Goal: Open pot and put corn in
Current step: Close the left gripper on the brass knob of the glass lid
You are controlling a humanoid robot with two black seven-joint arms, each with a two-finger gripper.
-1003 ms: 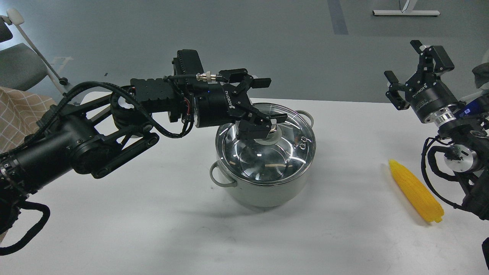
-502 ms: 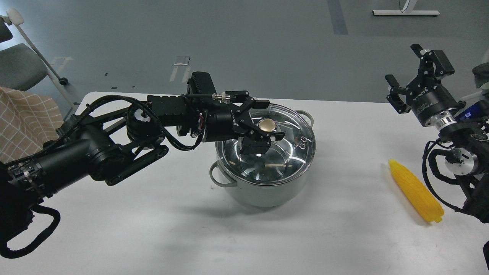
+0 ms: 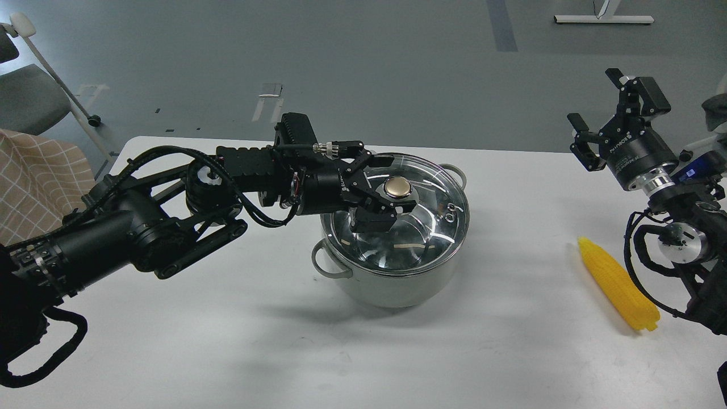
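Grey-green steel pot (image 3: 397,278) at centre, its domed glass lid (image 3: 420,227) on — contents unclear. Left gripper (image 3: 392,190) spread around the brass knob (image 3: 397,186). Ridged yellow corn cob (image 3: 618,284) at three o'clock; right gripper (image 3: 602,119) raised, jaws apart.

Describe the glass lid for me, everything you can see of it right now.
The glass lid is round, clear and domed, with a steel rim and a brass-coloured knob on top. It sits flat and closed on the pot. The left gripper brackets the knob with jaws apart; contact is unclear.

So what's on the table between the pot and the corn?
Nothing. The head view shows only bare white table between the pot and the corn.
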